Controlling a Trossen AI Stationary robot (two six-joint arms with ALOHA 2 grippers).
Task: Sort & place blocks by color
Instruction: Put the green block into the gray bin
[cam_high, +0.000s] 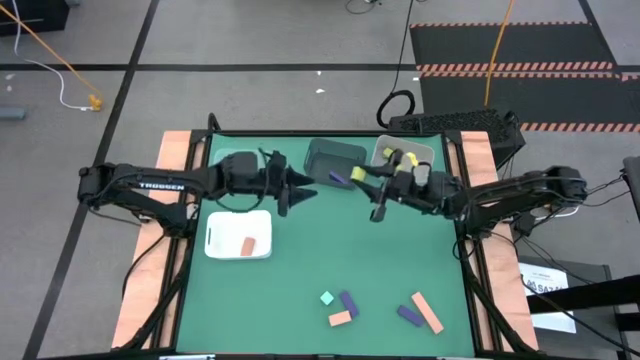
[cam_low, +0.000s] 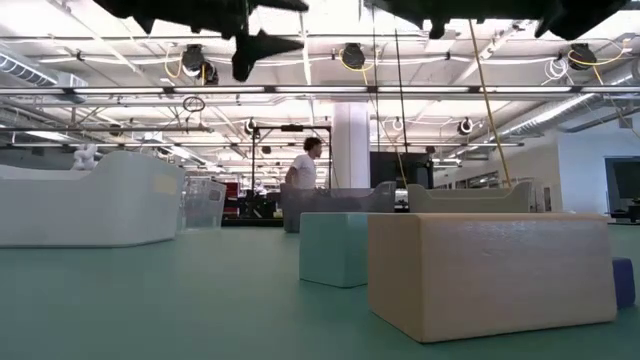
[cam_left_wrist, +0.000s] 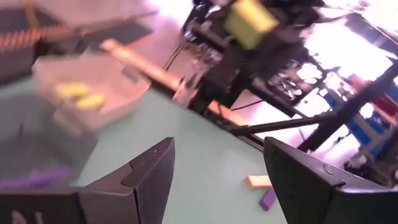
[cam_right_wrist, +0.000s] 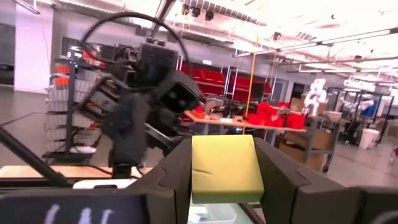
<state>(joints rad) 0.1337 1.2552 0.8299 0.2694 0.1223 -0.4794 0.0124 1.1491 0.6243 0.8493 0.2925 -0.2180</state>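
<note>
Right gripper (cam_right_wrist: 224, 171): pinched on a yellow-green cube block (cam_right_wrist: 225, 168), held near the clear plastic bin (cam_high: 425, 150) of yellow-green pieces.
Advice: the cube is best centred over that bin before release.
Left gripper (cam_left_wrist: 217, 177): spread, empty, beside the dark bin (cam_high: 335, 155).

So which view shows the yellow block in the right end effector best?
The right wrist view: the yellow block fills the frame between the fingers. The high view shows it small, the left wrist view blurred; the low view misses it.
</note>
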